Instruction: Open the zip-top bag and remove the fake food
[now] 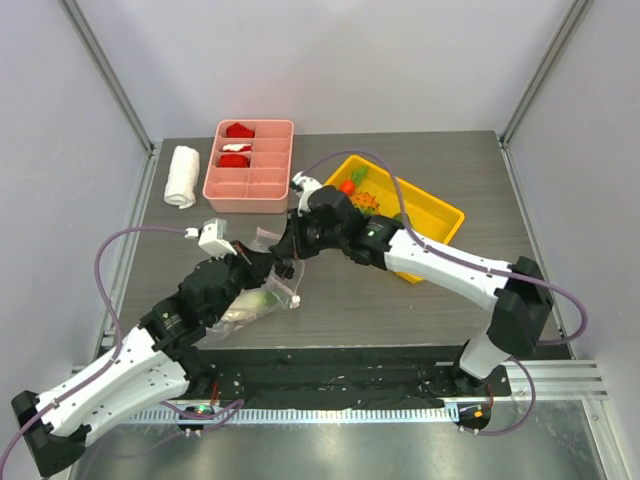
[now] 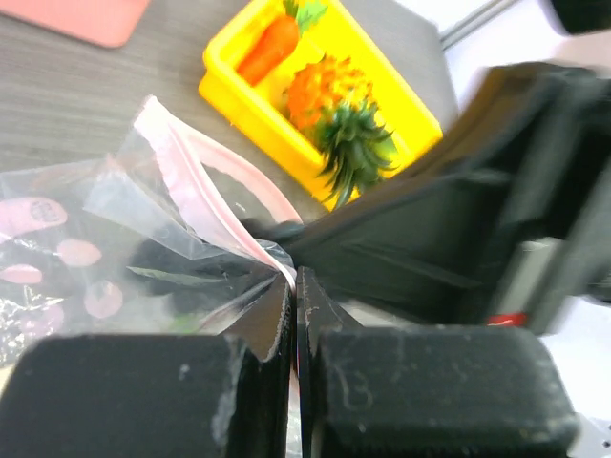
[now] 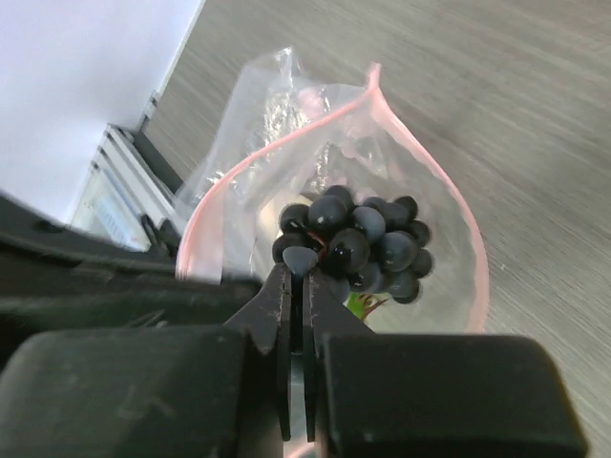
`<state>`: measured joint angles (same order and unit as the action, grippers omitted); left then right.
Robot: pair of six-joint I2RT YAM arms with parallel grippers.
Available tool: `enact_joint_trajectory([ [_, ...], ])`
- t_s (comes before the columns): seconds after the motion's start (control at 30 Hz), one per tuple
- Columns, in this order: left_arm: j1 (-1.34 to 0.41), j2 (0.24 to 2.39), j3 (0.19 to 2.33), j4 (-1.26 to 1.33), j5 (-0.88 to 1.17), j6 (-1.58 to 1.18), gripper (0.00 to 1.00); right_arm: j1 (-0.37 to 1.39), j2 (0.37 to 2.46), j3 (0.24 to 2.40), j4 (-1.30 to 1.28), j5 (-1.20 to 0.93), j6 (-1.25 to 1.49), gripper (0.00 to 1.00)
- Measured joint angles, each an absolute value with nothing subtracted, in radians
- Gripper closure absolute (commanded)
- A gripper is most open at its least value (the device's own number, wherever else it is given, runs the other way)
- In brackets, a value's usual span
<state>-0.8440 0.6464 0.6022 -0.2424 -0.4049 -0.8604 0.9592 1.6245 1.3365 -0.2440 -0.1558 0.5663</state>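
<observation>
At the middle of the table (image 1: 400, 310), just ahead of the two arms, we see the zip-top bag (image 1: 262, 298) held up off the wood by the left gripper, with both arms converging on it from either side. The left gripper (image 2: 294, 286) has its fingers pressed flat together, and its wrist view shows a fold of the bag's clear film and pink zip strip pinched between the tips. The right gripper (image 3: 297, 275) meets the same bag from the opposite side. Its fingers are also drawn tight, reaching in through the mouth to the grapes, and a dark grape shows between them, so we take it to be gripping the grapes. Between the two grips the mouth stands open as a pink loop, and through it we see the dark grapes (image 3: 361, 243) sitting inside, with something green beneath them that we cannot identify. To the right of the bag the yellow bin (image 2: 239, 100) holds the carrot (image 2: 270, 48) and the pineapple (image 2: 329, 100) side by side. At the far left of the table sit the pink divided tray (image 1: 248, 205) with red-and-white pieces in its left compartments and, just beside it, the rolled white towel (image 1: 182, 176).
</observation>
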Motion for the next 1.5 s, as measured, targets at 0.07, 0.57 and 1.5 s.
enact_joint_trajectory([
  [0.07, -0.842, 0.642, 0.601, -0.242, -0.411, -0.861, 1.00, 0.950, 1.584, 1.366, -0.292, -0.132, 0.563, 0.98],
  [0.57, -0.843, 0.720, 0.601, -0.243, -0.408, -0.853, 1.00, 0.714, 1.284, 1.512, -0.567, 0.204, 0.453, 0.99],
  [1.5, -0.842, 0.866, 0.672, -0.171, -0.324, -0.804, 1.00, 0.518, 1.545, 1.297, -0.640, 0.499, 0.327, 0.31],
])
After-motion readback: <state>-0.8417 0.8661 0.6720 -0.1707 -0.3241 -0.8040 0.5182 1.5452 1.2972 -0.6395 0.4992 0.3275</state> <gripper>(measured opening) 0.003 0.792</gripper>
